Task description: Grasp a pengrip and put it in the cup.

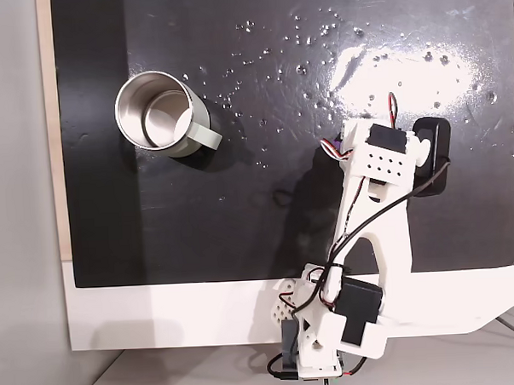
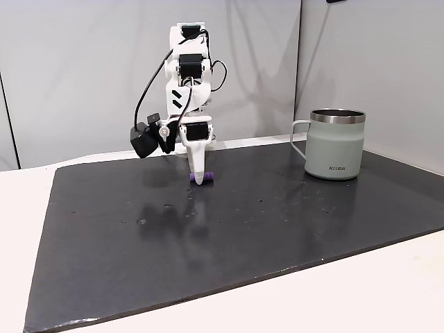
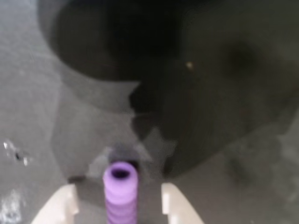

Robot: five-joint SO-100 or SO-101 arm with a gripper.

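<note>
The pengrip [image 3: 120,193] is a small purple tube of soft-looking rubber, ribbed in rounded rings along its length, with a dark hollow at the end facing the wrist camera. It lies on the black mat [image 2: 277,229], a thin, slightly glossy sheet whose surface carries scattered specks and a broad patch of glare in a fixed view from above. In the wrist view the two pale, smooth plastic fingertips [image 3: 60,205] stand one on each side of the tube with a visible gap on both sides — the gripper [image 3: 119,205] is spread apart around it and not pressing on it. From the side, in a fixed view, the white gripper [image 2: 199,177] points straight down with its tip at the mat, and the purple pengrip [image 2: 208,175] shows just behind that tip.

The cup [image 1: 155,112] stands upright well apart from the gripper, near the mat's far left in the top-down fixed view. It is round, of brushed steel inside with a bright reflective wall and floor, and nothing lies in it. The side view shows its matte grey-green outer body [image 2: 336,154], a steel rim and a looped handle — also a small printed word low on its wall.
</note>
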